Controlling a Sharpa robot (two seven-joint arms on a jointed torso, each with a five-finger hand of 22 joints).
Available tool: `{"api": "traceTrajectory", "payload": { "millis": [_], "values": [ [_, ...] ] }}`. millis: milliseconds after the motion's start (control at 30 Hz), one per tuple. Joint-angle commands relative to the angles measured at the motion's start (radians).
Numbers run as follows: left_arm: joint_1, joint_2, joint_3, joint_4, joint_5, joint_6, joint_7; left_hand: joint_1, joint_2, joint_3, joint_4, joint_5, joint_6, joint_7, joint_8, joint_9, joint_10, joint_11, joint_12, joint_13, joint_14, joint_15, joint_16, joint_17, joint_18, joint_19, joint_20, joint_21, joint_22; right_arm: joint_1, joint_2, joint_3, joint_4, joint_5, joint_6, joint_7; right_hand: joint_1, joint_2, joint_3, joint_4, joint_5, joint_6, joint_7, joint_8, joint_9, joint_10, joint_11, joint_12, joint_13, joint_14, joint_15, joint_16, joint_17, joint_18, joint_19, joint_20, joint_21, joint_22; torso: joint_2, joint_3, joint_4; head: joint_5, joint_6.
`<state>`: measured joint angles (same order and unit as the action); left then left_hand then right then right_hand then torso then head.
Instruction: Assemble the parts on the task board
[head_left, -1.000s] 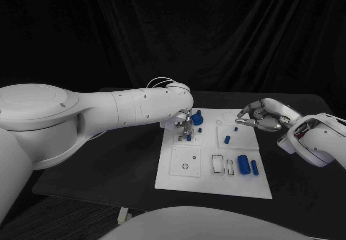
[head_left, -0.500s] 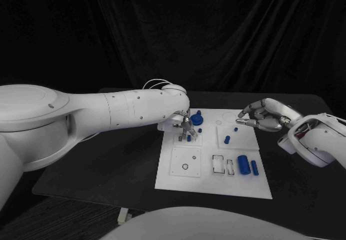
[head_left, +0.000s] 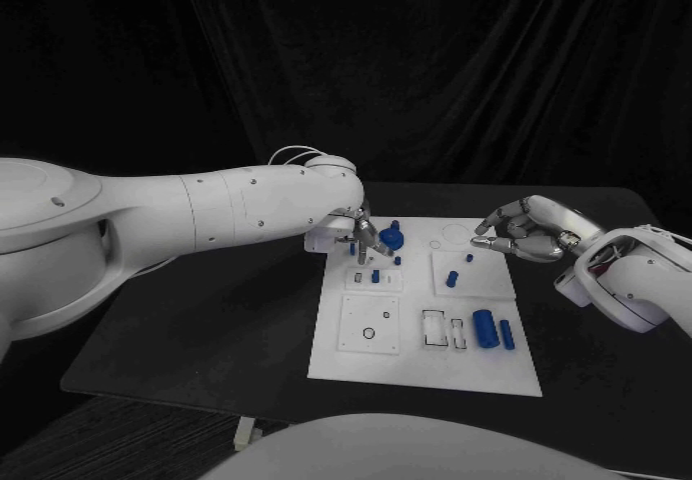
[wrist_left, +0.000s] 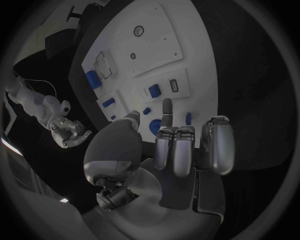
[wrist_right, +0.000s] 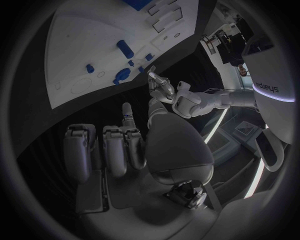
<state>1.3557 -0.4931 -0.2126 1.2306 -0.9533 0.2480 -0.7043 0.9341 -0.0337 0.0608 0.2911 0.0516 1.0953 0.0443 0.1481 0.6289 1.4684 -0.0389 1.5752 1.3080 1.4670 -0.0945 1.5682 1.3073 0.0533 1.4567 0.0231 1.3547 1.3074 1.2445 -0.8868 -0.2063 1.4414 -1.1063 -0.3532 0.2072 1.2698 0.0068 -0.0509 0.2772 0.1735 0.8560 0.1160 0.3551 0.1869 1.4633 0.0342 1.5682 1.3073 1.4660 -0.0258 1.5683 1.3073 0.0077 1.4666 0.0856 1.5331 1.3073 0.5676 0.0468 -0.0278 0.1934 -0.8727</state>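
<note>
Left hand (head_left: 355, 232) hovers at the board's (head_left: 418, 375) ten o'clock corner, fingers curled, holding nothing I can make out. A careless drop could knock the round blue part (head_left: 392, 238) or small pegs (head_left: 375, 275) beside it. Two cylinders (head_left: 492, 329) lie at four o'clock. Right hand (head_left: 522, 236), curled and empty, waits at two o'clock; reaching in risks a clash.

The board's (head_left: 427, 375) far left corner is overhung by the left robot hand (head_left: 356, 232); its far right edge is flanked by the right robot hand (head_left: 522, 235). Blue parts (head_left: 488, 329) lying flat obstruct the near right. Bare desk (head_left: 216, 320) is left open beside the board.
</note>
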Motion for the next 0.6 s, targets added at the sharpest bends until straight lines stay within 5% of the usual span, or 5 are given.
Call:
{"api": "traceTrajectory", "payload": {
  "millis": [33,133,233,300,600],
  "values": [
    [0.019,-0.019,0.001,0.019,0.018,-0.052,-0.014,0.028,0.03,-0.002,-0.002,0.007,0.008,-0.003,0.01,0.007,0.102,0.004,-0.004,0.263,0.104,0.005,0.003,0.263,0.003,0.005,0.0,0.008,0.058,-0.002,-0.004,0.001,0.005,0.0,-0.008,-0.003,0.008,0.002,-0.007,0.002,0.005,0.001,0.002,-0.005,-0.002,0.108,0.007,0.003,0.264,0.105,0.006,0.003,0.264,0.005,0.074,0.005,-0.003,0.247,-0.002,0.0014,-0.0009,-0.002,0.0],
    [0.042,-0.045,0.001,0.041,0.019,-0.072,0.0,0.047,0.037,-0.005,-0.002,0.02,0.012,-0.005,0.015,0.012,0.102,0.003,-0.004,0.263,0.104,0.005,0.003,0.263,0.002,0.008,-0.001,0.012,0.063,-0.002,-0.008,0.001,0.008,0.0,-0.013,0.001,0.007,0.003,-0.007,0.002,0.005,0.001,0.002,-0.005,-0.002,0.108,0.007,0.003,0.264,0.105,0.006,0.003,0.264,0.005,0.075,0.006,-0.002,0.247,-0.001,0.0017,-0.0013,-0.004,0.0],
    [0.072,-0.073,0.001,0.056,0.021,-0.072,0.01,0.141,0.043,-0.007,-0.01,0.102,0.008,-0.007,0.021,0.021,0.102,0.0,-0.004,0.263,0.104,0.002,0.003,0.263,-0.001,0.014,-0.003,0.025,0.08,-0.002,-0.012,0.001,0.01,0.0,-0.016,0.004,0.007,0.003,-0.007,0.002,0.005,0.001,0.002,-0.005,-0.002,0.108,0.007,0.003,0.264,0.105,0.006,0.003,0.264,0.004,0.075,0.006,-0.001,0.248,0.001,0.002,-0.0004,-0.009,0.0],
    [0.082,-0.081,0.001,0.054,0.022,-0.063,0.012,0.161,0.042,-0.008,-0.011,0.114,0.003,-0.006,0.02,0.021,0.102,0.001,-0.004,0.263,0.104,0.003,0.003,0.263,-0.001,0.014,-0.003,0.025,0.081,-0.002,-0.014,0.001,0.011,0.0,-0.016,0.005,0.007,0.003,-0.008,0.003,0.005,0.002,0.002,-0.005,-0.002,0.108,0.007,0.003,0.264,0.105,0.007,0.003,0.264,0.004,0.076,0.006,-0.001,0.248,0.001,0.0022,0.0,-0.009,0.0],
    [0.095,-0.045,0.001,-0.067,0.049,-0.01,0.039,0.273,0.041,0.012,-0.034,0.148,-0.018,0.002,-0.004,-0.007,0.102,0.008,-0.004,0.263,0.104,0.01,0.003,0.263,-0.003,0.015,0.003,0.032,0.095,-0.002,-0.02,0.001,0.022,0.0,-0.014,0.007,0.006,0.005,-0.008,0.004,0.006,0.002,0.002,-0.005,-0.002,0.108,0.008,0.003,0.264,0.105,0.007,0.003,0.264,0.003,0.079,0.006,0.004,0.25,0.001,0.0017,-0.0007,-0.024,0.0]
  ]
}}
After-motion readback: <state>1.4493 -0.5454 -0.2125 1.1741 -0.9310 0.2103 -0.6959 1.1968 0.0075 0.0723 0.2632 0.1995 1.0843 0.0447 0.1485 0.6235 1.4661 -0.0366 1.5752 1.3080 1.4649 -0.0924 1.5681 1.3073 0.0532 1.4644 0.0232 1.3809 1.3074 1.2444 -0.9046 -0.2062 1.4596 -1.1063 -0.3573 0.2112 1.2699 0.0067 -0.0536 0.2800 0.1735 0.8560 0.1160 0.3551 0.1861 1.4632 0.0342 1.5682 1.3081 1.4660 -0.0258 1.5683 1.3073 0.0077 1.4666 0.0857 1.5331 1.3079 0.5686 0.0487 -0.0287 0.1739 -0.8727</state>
